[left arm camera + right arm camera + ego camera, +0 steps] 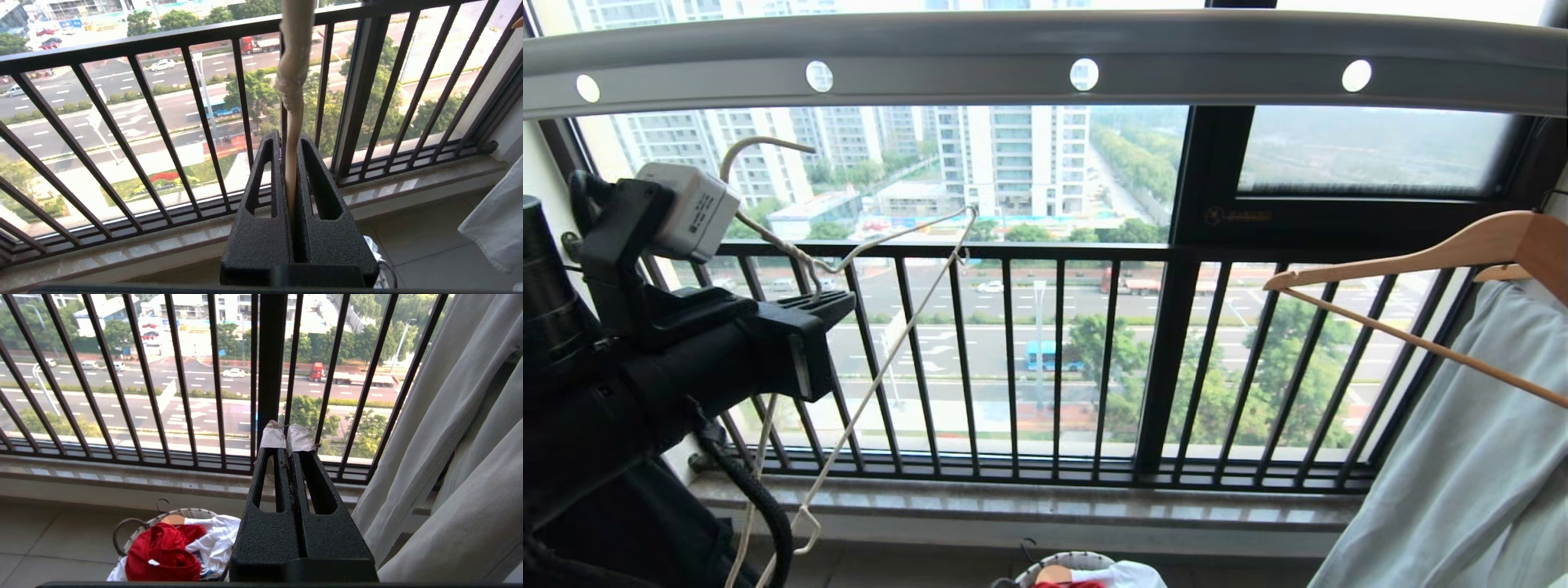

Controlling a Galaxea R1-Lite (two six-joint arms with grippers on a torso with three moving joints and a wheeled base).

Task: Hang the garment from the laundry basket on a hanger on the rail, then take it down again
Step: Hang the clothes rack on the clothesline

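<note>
In the head view, the broad grey metal rail with round holes (1045, 61) spans the top from nine to three o'clock. At about nine o'clock the left gripper (827, 304) pinches the neck of the thin cream-white wire hanger (882, 359); its bent hook rises toward eleven o'clock, short of the rail, while its lower corner hangs toward seven o'clock. The arm's black bulk hides part of the wire. At three o'clock a thick light-wood hanger (1421, 261) carries a pale grey-green garment (1454, 474), both cut off by the edge. At six o'clock only the whitish rim of the small round laundry basket (1066, 560) shows, with a sliver of red.

In the left wrist view, the left gripper's fingers (265, 175) press together on the hanger's cream stem, which runs up to twelve o'clock and out of sight. White cloth intrudes at four o'clock.

In the right wrist view, the right gripper (287, 439) has its taped tips pressed together, holding nothing. At seven o'clock the basket holds the crumpled red T-shirt (163, 551) beside white fabric (214, 539); its lettering cannot be made out. Pale cloth fills three o'clock.
</note>
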